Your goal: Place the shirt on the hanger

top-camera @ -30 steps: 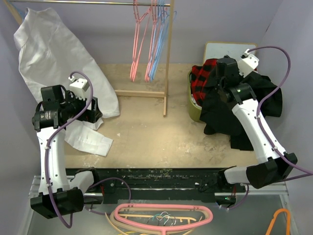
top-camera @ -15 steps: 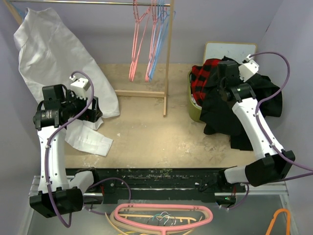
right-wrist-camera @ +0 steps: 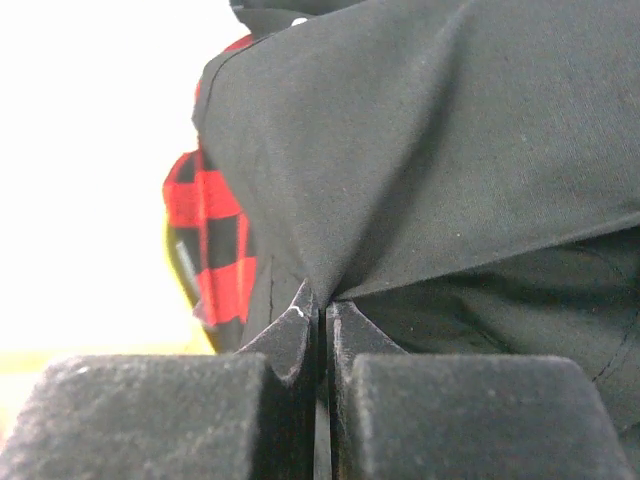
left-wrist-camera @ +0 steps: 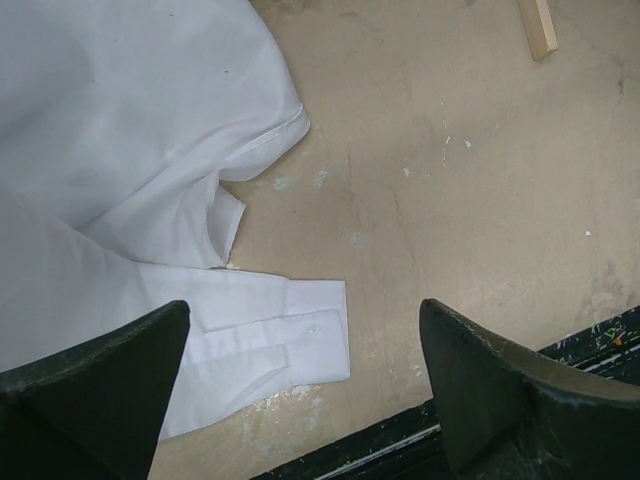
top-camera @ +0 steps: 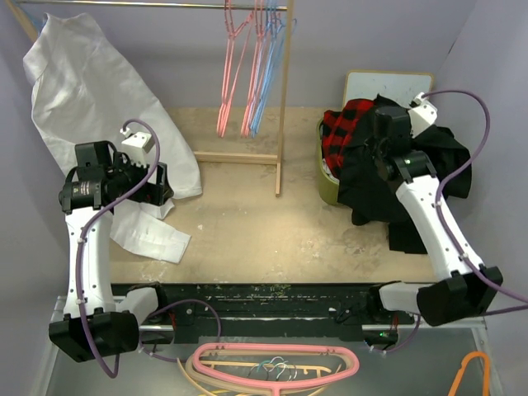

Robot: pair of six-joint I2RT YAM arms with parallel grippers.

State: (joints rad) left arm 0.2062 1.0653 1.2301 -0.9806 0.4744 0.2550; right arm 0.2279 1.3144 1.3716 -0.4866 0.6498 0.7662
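A tan table (top-camera: 247,223) is sitting between pale purple walls. On the left, a big white cloth (top-camera: 91,91) is spilling down, and its cuff is lying near the table's front edge. The left claw (left-wrist-camera: 305,320) is hanging wide open over that cuff. In the middle, the blue hanger (top-camera: 268,82) is dangling from a rail beside pink hangers (top-camera: 229,82), with bare table in front. On the right, the black shirt (top-camera: 371,194) is drooping over a green basket (top-camera: 327,180), beside a red checked shirt (top-camera: 338,132). The right claw (right-wrist-camera: 322,320) is pinching a fold of it tight.

White cloth (top-camera: 153,235) on beige table (top-camera: 264,223)
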